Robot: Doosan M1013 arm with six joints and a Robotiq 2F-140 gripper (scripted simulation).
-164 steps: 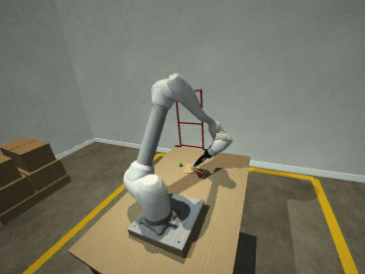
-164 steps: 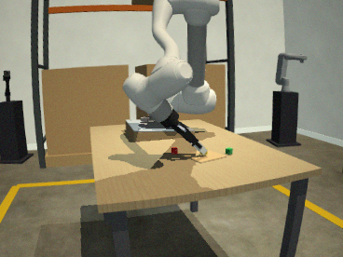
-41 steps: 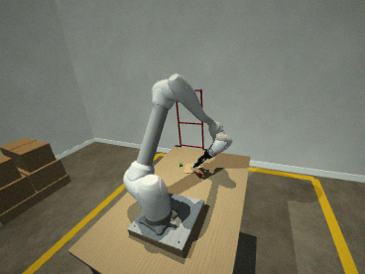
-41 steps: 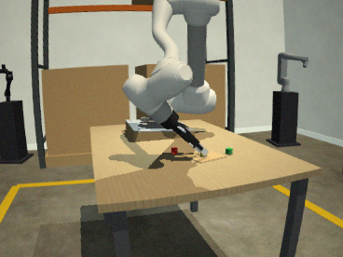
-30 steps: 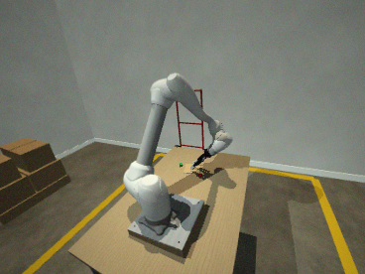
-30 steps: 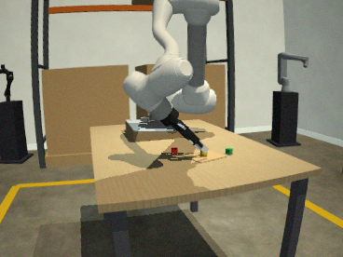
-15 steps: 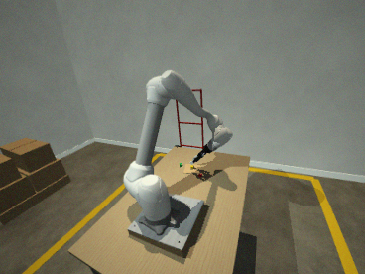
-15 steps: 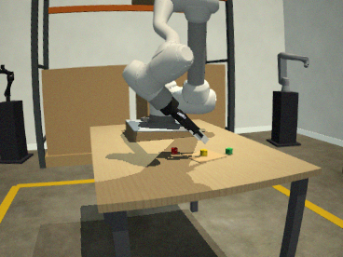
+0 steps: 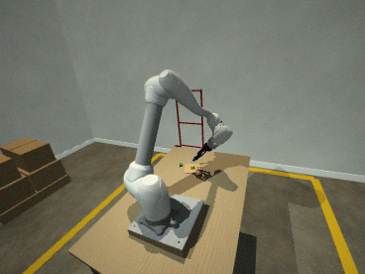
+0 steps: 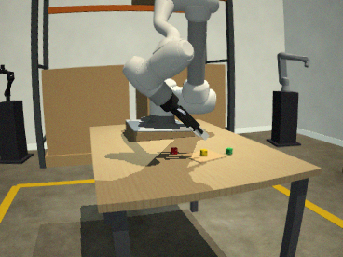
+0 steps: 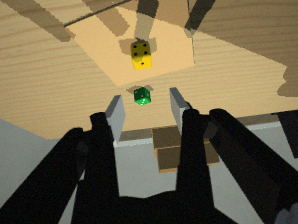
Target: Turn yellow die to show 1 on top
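The yellow die [image 11: 141,55] lies flat on the tan mat, apart from my fingers; it also shows in the exterior view [image 10: 203,152] and the top view [image 9: 192,168]. In the wrist view one of its faces shows four pips and another just one. My gripper [image 11: 146,102] [image 10: 201,133] is open and empty, raised above the table behind the die. The green die [image 11: 142,96] lies on the bare table just off the mat; the wrist view shows it between my fingertips, but it lies well below them. The red die [image 10: 174,150] lies left of the mat.
The arm's grey base [image 10: 154,128] stands on the far side of the table. The table edge and a brown box on the floor [image 11: 175,150] show below the green die in the wrist view. A red rack [image 9: 190,119] stands behind the table.
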